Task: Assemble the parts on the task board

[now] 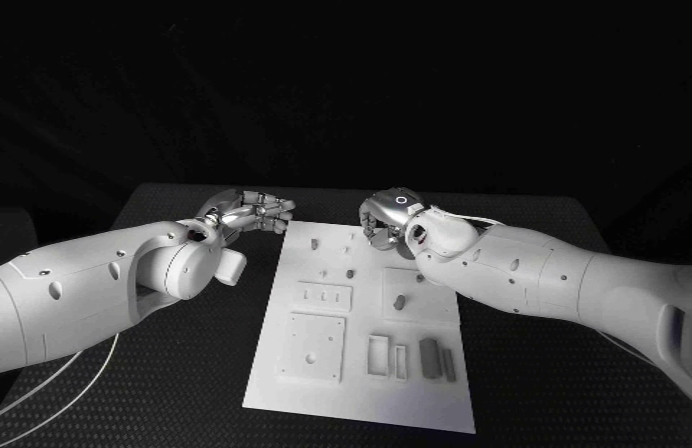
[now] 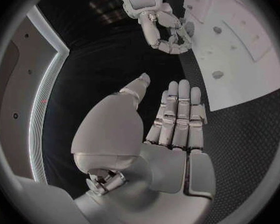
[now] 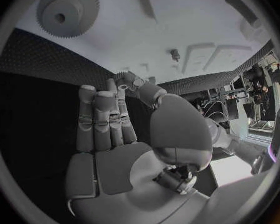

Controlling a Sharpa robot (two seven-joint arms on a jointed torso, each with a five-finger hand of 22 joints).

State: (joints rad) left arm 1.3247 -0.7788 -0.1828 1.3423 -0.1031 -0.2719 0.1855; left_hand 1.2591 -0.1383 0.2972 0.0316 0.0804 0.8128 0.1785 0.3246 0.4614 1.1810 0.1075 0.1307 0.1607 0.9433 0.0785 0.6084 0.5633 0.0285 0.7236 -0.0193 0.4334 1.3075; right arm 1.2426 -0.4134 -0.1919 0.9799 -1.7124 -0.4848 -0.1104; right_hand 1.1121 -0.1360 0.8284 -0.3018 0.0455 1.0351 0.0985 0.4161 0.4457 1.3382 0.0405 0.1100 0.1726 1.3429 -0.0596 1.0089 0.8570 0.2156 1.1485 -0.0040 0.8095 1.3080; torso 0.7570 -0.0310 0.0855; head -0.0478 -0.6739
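On the black textured table point(image 1: 173, 388) lies the white rectangular task board point(image 1: 368, 343), its long side running away from the robot. Grey block-shaped parts point(image 1: 428, 356) lie beside empty white frames at the board's near right area; small grey pegs point(image 1: 349, 251) stand toward its far end. A grey toothed gear point(image 3: 68, 10) lies flat on the board, seen in the right wrist view. The silver left hand point(image 1: 248, 213) hovers just beside the board's far left corner, its fingers point(image 2: 177, 114) extended together, grasping nothing. The silver right hand point(image 1: 389, 218) hovers over the board's far right corner, fingers point(image 3: 102, 119) curled, most likely closed on something. Beyond the table the surroundings are dark.
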